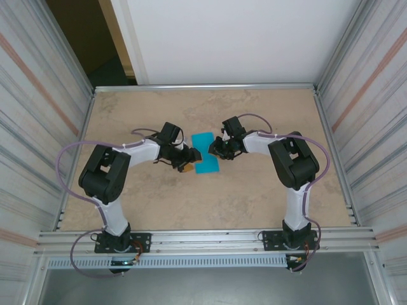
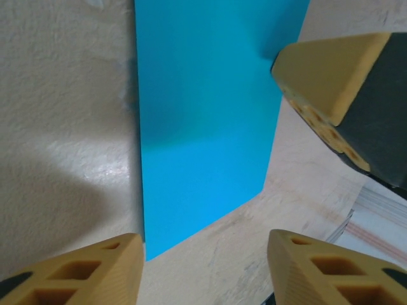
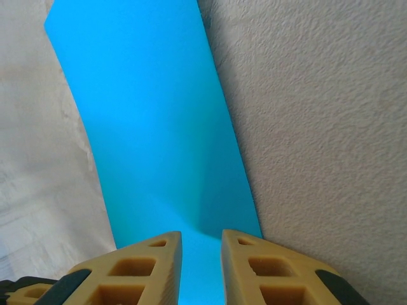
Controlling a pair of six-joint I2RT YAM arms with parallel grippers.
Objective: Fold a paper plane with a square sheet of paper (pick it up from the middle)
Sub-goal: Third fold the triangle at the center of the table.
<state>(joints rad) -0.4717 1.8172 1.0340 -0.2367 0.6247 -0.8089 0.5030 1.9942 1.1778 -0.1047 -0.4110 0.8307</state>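
The square sheet of paper is teal-blue and lies on the table as a long rectangle between my two grippers. In the left wrist view the paper runs away from me. My left gripper is open, with bare table in its wide gap and the paper's near corner by the left fingertip. My right gripper hovers low over the right side of the paper. Its fingers stand a narrow gap apart, with teal showing between them and a soft bend in the sheet just ahead. In the top view the left gripper and right gripper flank the sheet.
The marbled beige table is fenced by metal rails and corrugated side walls. One yellow finger of the right gripper reaches into the left wrist view at upper right. Cables loop off both arms.
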